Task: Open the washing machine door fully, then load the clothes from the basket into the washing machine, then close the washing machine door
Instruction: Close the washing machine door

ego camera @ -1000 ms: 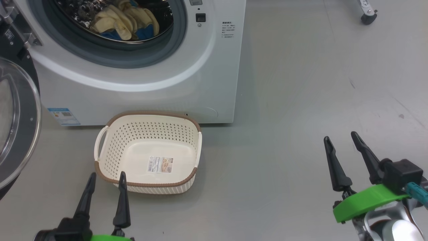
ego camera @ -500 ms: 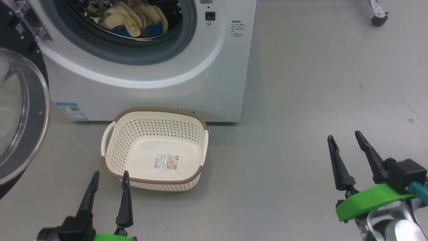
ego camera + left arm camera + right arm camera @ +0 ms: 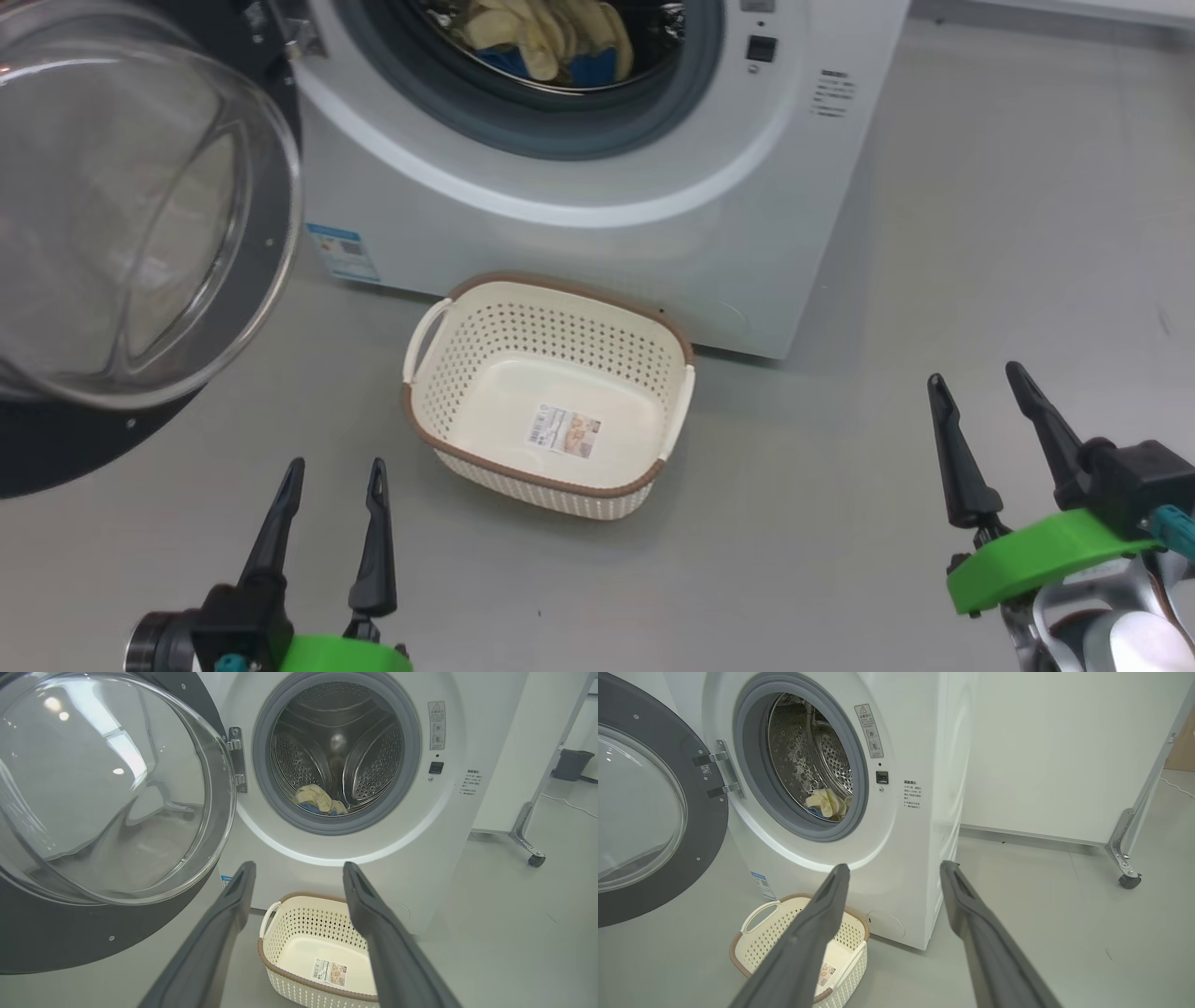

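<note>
Nearly done, by the look of it. Can see the washing machine door (image 3: pixel 140 215) standing wide open, out at the left side of the washing machine (image 3: pixel 607 233), hanging on its hinge with the big glass bowl facing out. So no more work on the first step.

Can see the clothes (image 3: pixel 551 42) too, pale yellow with bits of blue, lying in a small heap at the bottom of the shiny drum (image 3: pixel 336 751). Looking into the basket (image 3: pixel 523 355) next: empty of anything soft, bare at the bottom but for a little sticker (image 3: pixel 566 431). Sitting on the grey floor (image 3: pixel 840 485), right up close to the front of the machine, below the round hole. So no more work on the second step either, most likely.

Only the last job to do: shutting the door. Not started yet.

Holding nothing in the left gripper (image 3: pixel 337 465), with both fingers spread wide, low down near the basket and near the open door. Holding nothing in the right gripper (image 3: pixel 975 373) either, spread wide as well, far off to the right over the floor. Probably best to use the left one for pushing the door round, being so much nearer to it.
</note>
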Tool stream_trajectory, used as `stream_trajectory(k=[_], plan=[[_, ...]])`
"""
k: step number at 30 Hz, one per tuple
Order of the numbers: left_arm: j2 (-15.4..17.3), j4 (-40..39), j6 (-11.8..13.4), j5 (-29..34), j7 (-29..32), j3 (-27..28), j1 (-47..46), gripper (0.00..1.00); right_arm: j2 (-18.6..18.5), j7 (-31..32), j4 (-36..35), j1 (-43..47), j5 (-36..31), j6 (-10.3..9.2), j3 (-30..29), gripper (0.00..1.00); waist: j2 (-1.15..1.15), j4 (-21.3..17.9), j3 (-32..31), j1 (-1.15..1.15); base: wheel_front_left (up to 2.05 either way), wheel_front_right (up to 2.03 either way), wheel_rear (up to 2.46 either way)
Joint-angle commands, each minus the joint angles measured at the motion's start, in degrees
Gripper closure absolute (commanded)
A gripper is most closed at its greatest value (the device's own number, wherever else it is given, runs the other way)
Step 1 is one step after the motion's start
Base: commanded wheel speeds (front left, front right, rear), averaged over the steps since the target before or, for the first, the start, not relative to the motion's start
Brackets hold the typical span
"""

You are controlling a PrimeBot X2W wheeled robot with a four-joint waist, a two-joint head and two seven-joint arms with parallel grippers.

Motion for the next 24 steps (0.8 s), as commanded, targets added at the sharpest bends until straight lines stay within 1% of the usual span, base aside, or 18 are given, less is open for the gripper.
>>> stream_trajectory(k=[1, 9, 14, 19, 24], plan=[[0.23, -1.61, 1.99, 0.08, -0.37, 1.69, -1.31, 0.00, -0.66, 0.44, -2.06, -1.47, -0.35, 0.01, 1.14, 0.00, 0.00, 5.07, -1.03, 0.00, 0.00, 0.00, 0.00], [-0.54, -1.50, 1.81, 0.20, -0.38, 1.82, -0.21, 0.00, -0.66, 1.52, -2.55, -2.00, -1.28, 0.01, 3.08, 0.00, 0.00, 14.08, -1.93, 0.00, 0.00, 0.00, 0.00], [-0.88, -1.88, 1.98, 0.54, -0.38, 2.24, 0.66, 0.00, -0.66, 2.04, -2.66, -1.52, -1.19, 0.01, 3.68, 0.00, 0.00, 18.25, -2.61, 0.00, 0.00, 0.00, 0.00], [-0.87, -2.40, 2.12, 0.65, -0.38, 2.85, 1.46, 0.00, -0.66, 2.20, -2.60, -1.14, -0.86, 0.01, 4.07, 0.00, 0.00, 20.20, -2.73, 0.00, 0.00, 0.00, 0.00], [-0.94, -3.51, 2.80, 1.00, -0.38, 4.13, 2.47, 0.00, -0.66, 2.52, -2.28, -1.97, -0.81, 0.01, 5.41, 0.00, 0.00, 20.60, -2.08, 0.00, 0.00, 0.00, 0.00]])
